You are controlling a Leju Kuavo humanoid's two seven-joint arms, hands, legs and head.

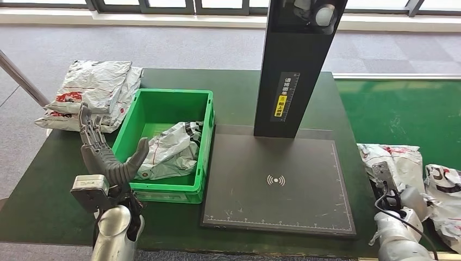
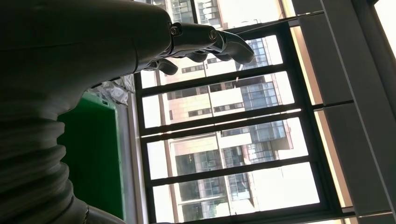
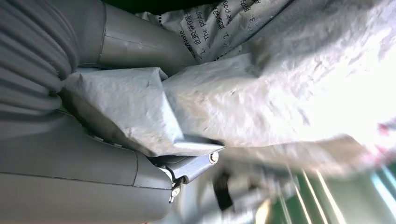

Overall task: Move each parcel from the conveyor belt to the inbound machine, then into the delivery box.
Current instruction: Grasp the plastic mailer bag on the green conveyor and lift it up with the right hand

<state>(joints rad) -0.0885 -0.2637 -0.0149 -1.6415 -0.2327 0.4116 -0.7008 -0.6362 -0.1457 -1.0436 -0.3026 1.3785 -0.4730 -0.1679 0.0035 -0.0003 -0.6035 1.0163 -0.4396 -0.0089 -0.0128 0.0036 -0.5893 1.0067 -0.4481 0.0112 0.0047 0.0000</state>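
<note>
At the right edge of the head view my right hand (image 1: 398,197) grips a grey plastic parcel (image 1: 392,159) held above the green conveyor belt (image 1: 402,109). The right wrist view shows that parcel (image 3: 280,93) pinched between the thumb (image 3: 140,42) and the fingers (image 3: 116,177). A second parcel (image 1: 444,187) lies just to its right. The inbound machine is a black platform (image 1: 277,179) with a black column (image 1: 299,65). The green delivery box (image 1: 202,163) holds one crumpled parcel (image 1: 171,149). My left hand (image 1: 108,157) is raised beside the box's front left corner, fingers apart and empty (image 2: 201,42).
A stack of grey parcels (image 1: 92,89) lies on the dark green table (image 1: 43,201) behind and left of the box. A metal pole (image 1: 22,79) slants in at the far left. Grey carpet and windows lie beyond the table.
</note>
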